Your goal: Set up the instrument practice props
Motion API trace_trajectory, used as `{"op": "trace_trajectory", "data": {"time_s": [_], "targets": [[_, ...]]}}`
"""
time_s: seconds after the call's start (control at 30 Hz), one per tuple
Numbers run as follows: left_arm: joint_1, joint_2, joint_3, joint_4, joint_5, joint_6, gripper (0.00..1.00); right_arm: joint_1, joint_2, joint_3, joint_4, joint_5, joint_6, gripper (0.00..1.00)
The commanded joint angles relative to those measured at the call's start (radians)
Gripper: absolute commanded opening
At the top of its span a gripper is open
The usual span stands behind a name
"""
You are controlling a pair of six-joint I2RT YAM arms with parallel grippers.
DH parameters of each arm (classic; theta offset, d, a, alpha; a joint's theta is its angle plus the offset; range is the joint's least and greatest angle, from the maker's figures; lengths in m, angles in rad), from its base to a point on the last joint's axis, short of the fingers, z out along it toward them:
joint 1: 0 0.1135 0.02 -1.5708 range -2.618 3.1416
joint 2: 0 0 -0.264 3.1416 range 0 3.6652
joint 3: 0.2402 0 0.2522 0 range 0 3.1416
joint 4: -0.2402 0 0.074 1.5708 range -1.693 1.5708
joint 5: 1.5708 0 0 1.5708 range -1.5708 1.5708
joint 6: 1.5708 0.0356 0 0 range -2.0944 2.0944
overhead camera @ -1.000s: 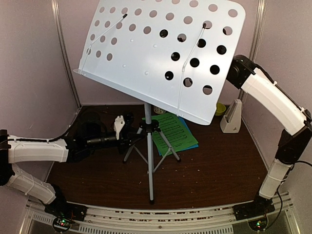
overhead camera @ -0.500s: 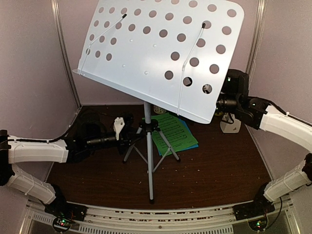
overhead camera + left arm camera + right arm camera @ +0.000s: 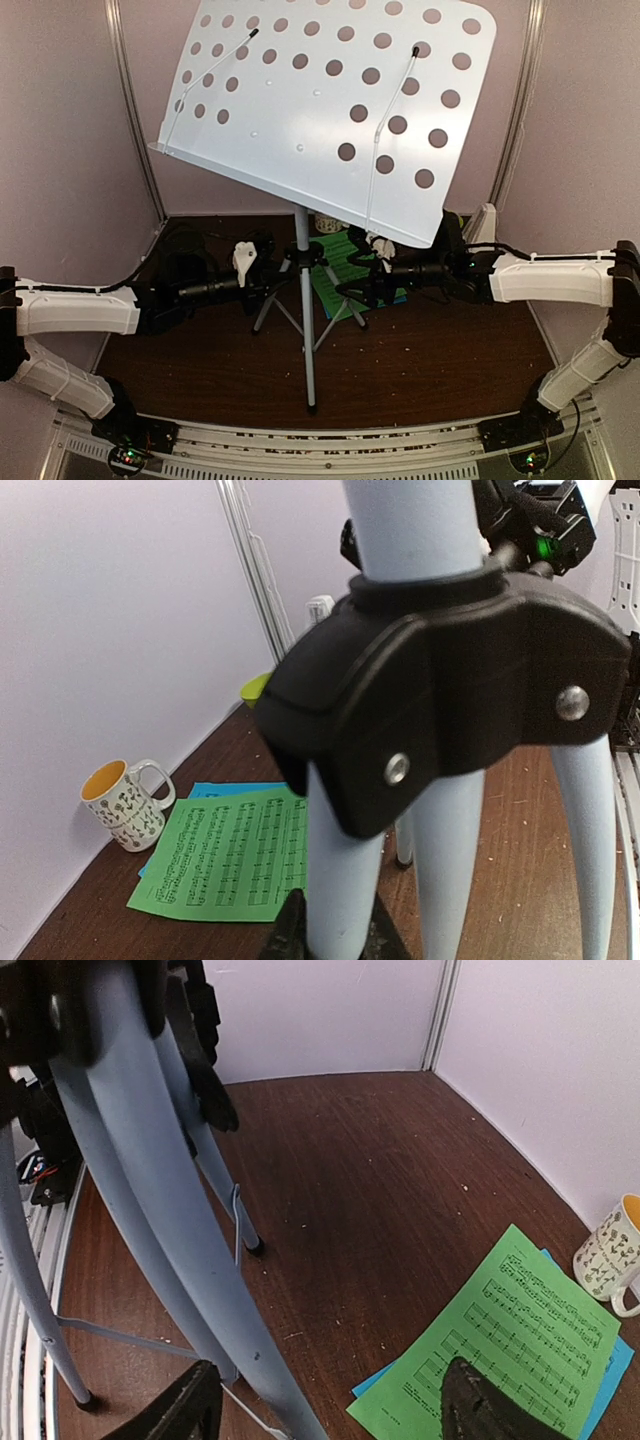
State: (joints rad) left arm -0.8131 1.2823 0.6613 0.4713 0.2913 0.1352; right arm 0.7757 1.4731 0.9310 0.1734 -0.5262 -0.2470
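The pale grey perforated music stand [image 3: 320,110] stands mid-table on its silver tripod [image 3: 306,330]. My left gripper [image 3: 268,272] reaches in from the left and is shut on a tripod leg [image 3: 350,880] just below the black hub [image 3: 440,680]. The right gripper [image 3: 362,283] hangs low on the tripod's right side, open, over the green music sheet [image 3: 510,1350]. That sheet lies on the blue one [image 3: 610,1370]. In the right wrist view another tripod leg [image 3: 200,1260] runs down between the open fingers [image 3: 170,1415]. The white metronome [image 3: 487,222] peeks out behind the right arm.
A patterned mug [image 3: 125,802] stands by the back wall beside the sheets, also seen in the right wrist view [image 3: 612,1255]. A small green bowl [image 3: 255,687] sits further along the wall. Walls close in on the left, back and right. The dark wooden table [image 3: 440,350] has crumbs on it.
The right arm has swung down from behind the stand's desk to low over the table beside the tripod and the sheets. The left arm has kept its grip and place.
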Motion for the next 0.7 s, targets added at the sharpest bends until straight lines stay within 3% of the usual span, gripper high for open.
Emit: {"op": "trace_trajectory", "data": {"time_s": [0.0,0.27,0.53,0.67], "targets": [[0.011,-0.012,0.004,-0.036,-0.075,-0.05,0.07,0.023,0.055,0.044,0.061,0.054,-0.067,0.72],[0.011,0.005,0.018,-0.063,-0.088,-0.005,0.06,0.031,0.107,0.049,0.119,0.175,-0.137,0.46],[0.012,0.009,0.068,-0.189,-0.145,0.129,0.01,0.028,0.107,0.058,0.09,0.244,-0.199,0.13],[0.017,-0.007,0.075,-0.239,-0.175,0.187,0.0,0.027,0.102,0.074,0.044,0.235,-0.225,0.06]]}}
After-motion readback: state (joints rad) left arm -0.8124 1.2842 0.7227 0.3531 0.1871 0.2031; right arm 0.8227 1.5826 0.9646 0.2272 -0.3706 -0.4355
